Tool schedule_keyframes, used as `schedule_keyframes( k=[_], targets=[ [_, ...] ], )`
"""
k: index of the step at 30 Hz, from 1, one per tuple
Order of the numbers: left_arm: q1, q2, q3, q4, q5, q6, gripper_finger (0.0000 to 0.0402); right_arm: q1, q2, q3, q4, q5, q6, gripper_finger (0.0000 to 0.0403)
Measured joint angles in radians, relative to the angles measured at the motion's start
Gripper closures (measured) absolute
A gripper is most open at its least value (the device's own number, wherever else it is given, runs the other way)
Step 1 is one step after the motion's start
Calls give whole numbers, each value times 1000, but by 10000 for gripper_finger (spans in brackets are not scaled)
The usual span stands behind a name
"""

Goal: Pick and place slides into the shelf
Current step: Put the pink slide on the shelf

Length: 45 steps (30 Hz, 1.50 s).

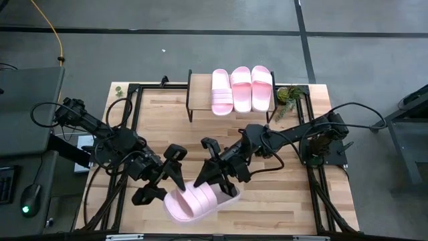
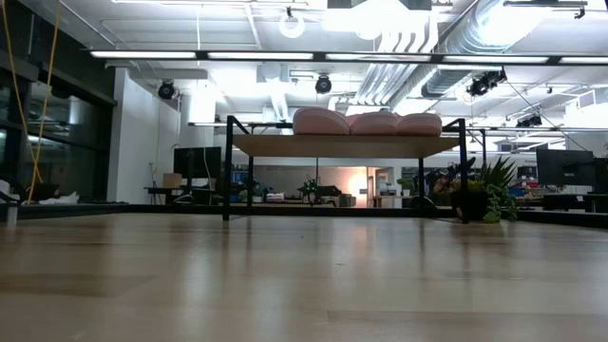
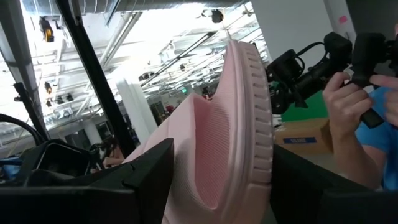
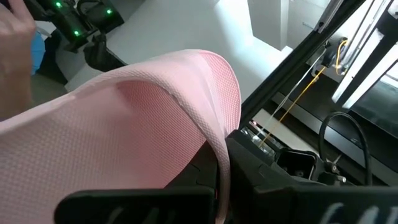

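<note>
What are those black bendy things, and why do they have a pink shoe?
They are two robot arms at a wooden table. One picture looks down from above, one looks across the tabletop, and two come from cameras on the arms' wrists. Each arm ends in a gripper, like a hand with two jaws. The left gripper and right gripper are both at one pink slide near the table's front edge. The right one is shut on it; the left one's jaws are part open with the slide between them. Three more slides already sit side by side on the little shelf at the back.
</note>
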Motion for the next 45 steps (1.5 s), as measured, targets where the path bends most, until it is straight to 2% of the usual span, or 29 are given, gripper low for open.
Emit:
schedule_keyframes(
  k=[5, 8, 19, 24, 28, 33, 45],
  targets=[
    [0, 0, 0, -1, -5, 10, 191, 0, 0, 0, -2, 0, 0, 403],
    [0, 0, 0, 2, -12, 19, 212, 0, 0, 0, -1, 0, 0, 403],
    [0, 0, 0, 10, 24, 43, 366, 0, 0, 0, -1, -24, 0, 402],
    [0, 0, 0, 10, 27, 55, 367, 0, 0, 0, -7, -26, 0, 402],
    [0, 0, 0, 9, 27, 55, 352, 0, 0, 0, -15, -34, 0, 402],
    [0, 0, 0, 9, 27, 55, 370, 0, 0, 0, -15, -34, 1, 402],
    [1, -2, 0, 7, 26, 54, 370, 0, 0, 0, -21, -34, 3, 396]
  ],
)
